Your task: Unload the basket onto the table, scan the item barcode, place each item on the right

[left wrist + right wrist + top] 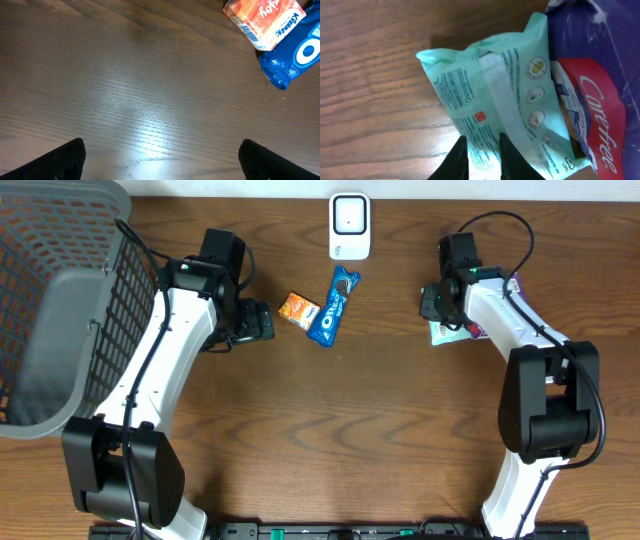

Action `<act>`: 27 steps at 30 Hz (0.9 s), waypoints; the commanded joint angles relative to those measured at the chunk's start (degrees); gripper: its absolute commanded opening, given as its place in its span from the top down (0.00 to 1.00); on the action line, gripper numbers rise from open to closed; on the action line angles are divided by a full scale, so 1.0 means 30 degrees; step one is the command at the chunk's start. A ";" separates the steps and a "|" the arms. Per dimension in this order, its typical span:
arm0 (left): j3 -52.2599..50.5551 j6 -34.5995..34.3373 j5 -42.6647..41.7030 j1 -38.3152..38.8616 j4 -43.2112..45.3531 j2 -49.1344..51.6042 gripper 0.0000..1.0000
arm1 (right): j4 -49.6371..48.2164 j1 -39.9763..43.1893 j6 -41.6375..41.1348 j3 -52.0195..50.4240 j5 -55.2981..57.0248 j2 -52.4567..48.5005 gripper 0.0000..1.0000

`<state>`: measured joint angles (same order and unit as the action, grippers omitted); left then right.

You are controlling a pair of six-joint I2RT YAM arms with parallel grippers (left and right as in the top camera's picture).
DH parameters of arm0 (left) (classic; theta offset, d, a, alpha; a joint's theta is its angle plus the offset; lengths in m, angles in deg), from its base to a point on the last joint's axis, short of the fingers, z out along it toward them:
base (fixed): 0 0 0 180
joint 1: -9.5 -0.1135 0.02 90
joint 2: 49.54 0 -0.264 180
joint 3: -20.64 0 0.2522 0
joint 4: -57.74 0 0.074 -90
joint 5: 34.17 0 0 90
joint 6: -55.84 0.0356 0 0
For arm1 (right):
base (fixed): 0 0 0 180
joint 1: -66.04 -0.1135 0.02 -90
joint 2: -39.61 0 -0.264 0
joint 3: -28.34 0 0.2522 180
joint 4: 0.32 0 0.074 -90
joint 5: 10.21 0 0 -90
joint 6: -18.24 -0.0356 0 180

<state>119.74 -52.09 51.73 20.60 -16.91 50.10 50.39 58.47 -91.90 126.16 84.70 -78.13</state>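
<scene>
A mint-green wipes packet (pixel 495 95) lies on the wooden table, partly on top of a purple Carefree pack (pixel 602 85). My right gripper (pixel 482 162) is over the green packet, nothing pinched between the two black fingers, which are slightly apart. From overhead, the right gripper (pixel 432 305) and green packet (pixel 445 332) are at the right. The white scanner (pixel 350 225) stands at the back centre. My left gripper (pixel 161 160) hangs open over bare wood, short of an orange packet (pixel 262 17) and a blue Oreo pack (pixel 295 55).
A grey mesh basket (pixel 60 310) fills the far left of the table. The orange packet (pixel 299 309) and Oreo pack (pixel 333 307) lie just below the scanner, right of my left gripper (pixel 262 321). The purple pack (pixel 478 330) sits under the right arm.
</scene>
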 commanded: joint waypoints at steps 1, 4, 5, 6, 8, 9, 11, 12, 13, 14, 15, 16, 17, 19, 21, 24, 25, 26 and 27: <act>-0.0044 0.0255 0.0248 -0.0015 -0.0044 -0.0095 0.02 | -0.0335 -0.0168 0.0022 0.0109 0.0364 -0.0240 0.83; -0.0044 0.0255 0.0255 -0.0015 -0.0044 -0.0095 0.02 | -0.0452 -0.0109 0.0015 0.0109 0.1355 -0.0240 0.83; -0.0044 0.0255 0.0248 -0.0015 -0.0044 -0.0095 0.02 | -0.0488 -0.0066 0.0015 0.0109 0.1683 -0.0240 0.83; -0.0051 0.0255 0.0248 -0.0015 -0.0044 -0.0095 0.02 | -0.0554 -0.0015 0.0022 0.0109 0.1938 -0.0240 0.81; -0.0044 0.0255 0.0248 -0.0015 -0.0044 -0.0095 0.02 | -0.0860 0.0146 0.0197 0.0109 0.2127 -0.0240 0.78; -0.0051 0.0255 0.0255 -0.0015 -0.0044 -0.0095 0.02 | -0.0947 0.0197 0.0204 0.0117 0.2055 -0.0240 0.78; -0.0044 0.0255 0.0248 -0.0015 -0.0044 -0.0095 0.02 | -0.0896 0.0211 0.0401 0.0262 0.1588 -0.0219 0.79; -0.0044 0.0255 0.0248 -0.0015 -0.0044 -0.0095 0.02 | -0.0816 0.0204 0.0459 0.0379 0.1377 -0.0219 0.78; -0.0044 0.0255 0.0248 -0.0015 -0.0044 -0.0095 0.02 | -0.0750 0.0138 0.0466 0.0532 0.1253 -0.0219 0.78; -0.0051 0.0255 0.0248 -0.0015 -0.0044 -0.0095 0.02 | -0.0692 0.0087 0.0474 0.0648 0.1260 -0.0219 0.78; -0.0044 0.0248 0.0248 -0.0015 -0.0044 -0.0095 0.02 | -0.0597 0.0015 0.0554 0.0794 0.1260 -0.0219 0.78; -0.0044 0.0255 0.0248 -0.0015 -0.0044 -0.0095 0.02 | -0.0525 -0.0066 0.0743 0.0969 0.1260 -0.0219 0.78; -0.0044 0.0255 0.0255 -0.0015 -0.0044 -0.0095 0.02 | -0.0525 -0.0146 0.0933 0.1064 0.1260 -0.0219 0.78; -0.0051 0.0255 0.0248 -0.0015 -0.0051 -0.0095 0.02 | -0.0634 -0.0335 0.1239 0.1122 0.1231 -0.0219 0.78; -0.0044 0.0255 0.0255 -0.0015 -0.0044 -0.0095 0.02 | -0.0831 -0.0619 0.1938 0.1122 0.1239 -0.0219 0.77; -0.0051 0.0255 0.0248 -0.0015 -0.0044 -0.0095 0.02 | -0.1042 -0.1027 0.3453 0.1122 0.0976 -0.0219 0.77; -0.0051 0.0255 0.0248 -0.0015 -0.0044 -0.0095 0.02 | -0.1049 -0.1129 0.4160 0.1122 0.0656 -0.0219 0.77; -0.0044 0.0248 0.0248 -0.0015 -0.0044 -0.0095 0.02 | -0.0991 -0.1195 0.4874 0.1122 0.0299 -0.0226 0.77; -0.0044 0.0255 0.0248 -0.0015 -0.0044 -0.0095 0.02 | -0.0903 -0.1260 0.5515 0.1071 0.0102 -0.0233 0.77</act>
<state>119.74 -52.07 51.73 20.60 -16.91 50.10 47.51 55.76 -83.09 128.32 87.25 -78.15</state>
